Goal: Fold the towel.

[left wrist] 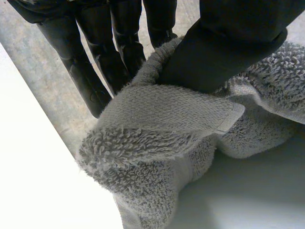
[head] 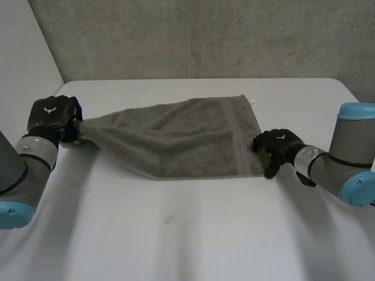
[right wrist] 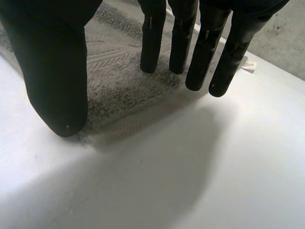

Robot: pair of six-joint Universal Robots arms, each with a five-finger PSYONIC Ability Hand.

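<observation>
Left hand (head: pixel 54 115) pinches a corner of the towel (head: pixel 176 140) near the left edge of the table (head: pixel 187 234); right hand (head: pixel 278 146), fingers straight, perhaps touches the opposite hem.

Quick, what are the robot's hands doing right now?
Left hand: shut, pinching the towel's bunched end.
Right hand: open, at the towel's other edge.

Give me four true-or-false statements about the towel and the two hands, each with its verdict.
1. The left hand pinches a bunched end of the towel. True.
2. The right hand is curled round the towel's corner. False: its fingers are straight, at the towel's edge, holding nothing.
3. The towel is folded in half. False: it lies spread out, narrowing toward the left hand.
4. A small white label sticks out at a towel corner. True.
</observation>
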